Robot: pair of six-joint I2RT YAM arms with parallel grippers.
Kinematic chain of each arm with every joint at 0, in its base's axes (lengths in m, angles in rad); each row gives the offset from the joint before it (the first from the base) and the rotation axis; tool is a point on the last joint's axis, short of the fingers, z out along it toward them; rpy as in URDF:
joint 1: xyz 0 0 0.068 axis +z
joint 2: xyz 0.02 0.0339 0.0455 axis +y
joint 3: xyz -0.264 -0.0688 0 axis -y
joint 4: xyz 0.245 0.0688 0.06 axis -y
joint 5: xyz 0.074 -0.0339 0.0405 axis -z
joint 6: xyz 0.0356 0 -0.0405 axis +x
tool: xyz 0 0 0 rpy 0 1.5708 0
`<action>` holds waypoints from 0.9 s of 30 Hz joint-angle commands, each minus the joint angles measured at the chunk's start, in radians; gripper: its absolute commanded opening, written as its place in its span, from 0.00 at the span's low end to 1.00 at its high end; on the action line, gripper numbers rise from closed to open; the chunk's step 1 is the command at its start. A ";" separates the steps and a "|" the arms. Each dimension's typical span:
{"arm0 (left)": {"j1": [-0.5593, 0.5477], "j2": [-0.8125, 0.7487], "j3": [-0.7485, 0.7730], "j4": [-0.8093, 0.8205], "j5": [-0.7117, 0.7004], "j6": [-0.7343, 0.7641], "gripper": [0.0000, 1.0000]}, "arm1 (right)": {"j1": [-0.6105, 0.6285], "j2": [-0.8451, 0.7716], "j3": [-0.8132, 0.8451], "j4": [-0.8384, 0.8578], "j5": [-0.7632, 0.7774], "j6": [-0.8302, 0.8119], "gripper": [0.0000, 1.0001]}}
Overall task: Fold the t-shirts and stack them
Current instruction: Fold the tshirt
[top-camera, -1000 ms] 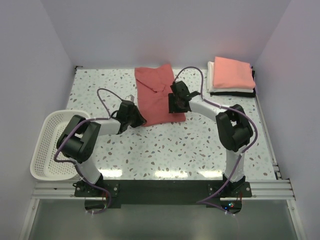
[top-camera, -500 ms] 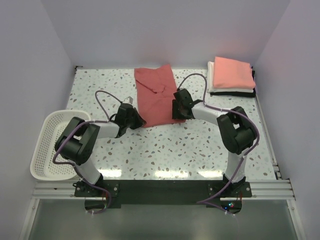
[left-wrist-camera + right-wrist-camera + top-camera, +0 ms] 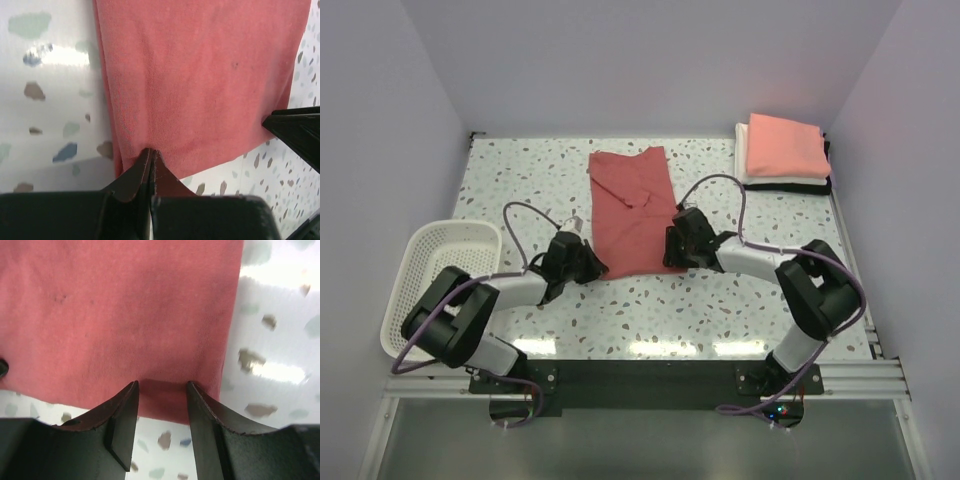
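Brick-red t-shirt [image 3: 632, 205] lies lengthwise ahead; left end effector [image 3: 151, 157] pinches near-left hem corner, right end effector [image 3: 162, 386] half-open astride near-right corner.

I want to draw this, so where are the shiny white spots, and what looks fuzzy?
Top external view: long shiny streaks lie on the speckled white stone-look table near the arms' bases. Left wrist view: a white glare patch sits on the table and the speckles look fuzzy, while the weave of the brick-red cloth t-shirt is crisp. Right wrist view: bright glare shows to the right of the shirt, with smeared speckles.
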 commanded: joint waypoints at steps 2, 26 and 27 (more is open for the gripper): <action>-0.052 -0.099 -0.124 -0.122 -0.035 -0.039 0.00 | 0.066 -0.087 -0.138 -0.061 -0.039 0.087 0.46; -0.093 -0.237 0.068 -0.056 0.080 0.039 0.00 | -0.013 -0.413 -0.157 -0.059 -0.135 0.085 0.46; -0.092 -0.200 0.087 -0.027 0.089 0.042 0.00 | -0.041 -0.388 -0.151 -0.028 -0.172 0.085 0.45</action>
